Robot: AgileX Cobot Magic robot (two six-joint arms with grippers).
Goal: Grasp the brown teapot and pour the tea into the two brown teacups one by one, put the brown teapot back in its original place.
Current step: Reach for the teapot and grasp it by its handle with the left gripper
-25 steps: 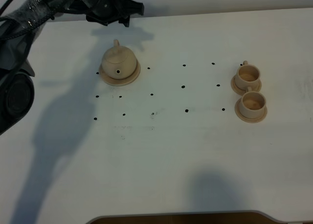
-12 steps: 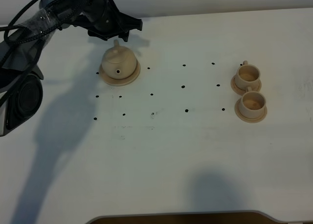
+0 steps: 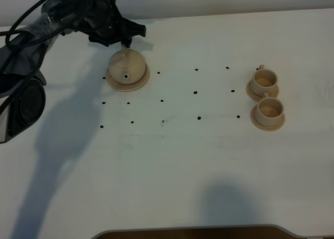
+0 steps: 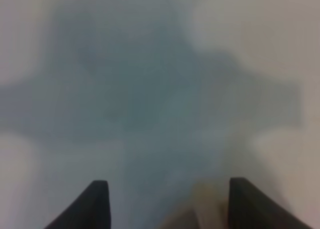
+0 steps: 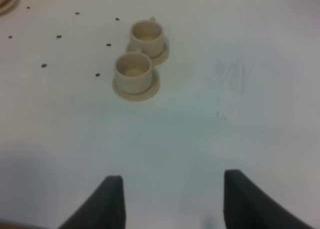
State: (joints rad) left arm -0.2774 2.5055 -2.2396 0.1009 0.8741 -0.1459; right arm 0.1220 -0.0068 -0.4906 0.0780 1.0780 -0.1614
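The brown teapot [image 3: 126, 67] stands on its round tan saucer [image 3: 141, 83] at the back left, spout toward the front. My left gripper [image 3: 121, 40] hangs open just behind and above its lid. In the blurred left wrist view the left gripper [image 4: 170, 204] has wide-apart fingers with a tan blur low between them. The two brown teacups [image 3: 264, 81] [image 3: 269, 109] sit on their saucers at the right, also seen as the two teacups [image 5: 147, 35] [image 5: 133, 69]. My right gripper [image 5: 172, 199] is open over bare table, well short of them. No tea shows.
Small black dots [image 3: 195, 92] mark the white table [image 3: 172, 160] between teapot and cups. The left arm's dark body and cables [image 3: 23, 46] fill the far left. The table's front edge [image 3: 188, 231] runs along the bottom.
My left gripper has come forward and down from the table's back edge to just over the teapot's rear, staying open. Teapot and cups have not moved.
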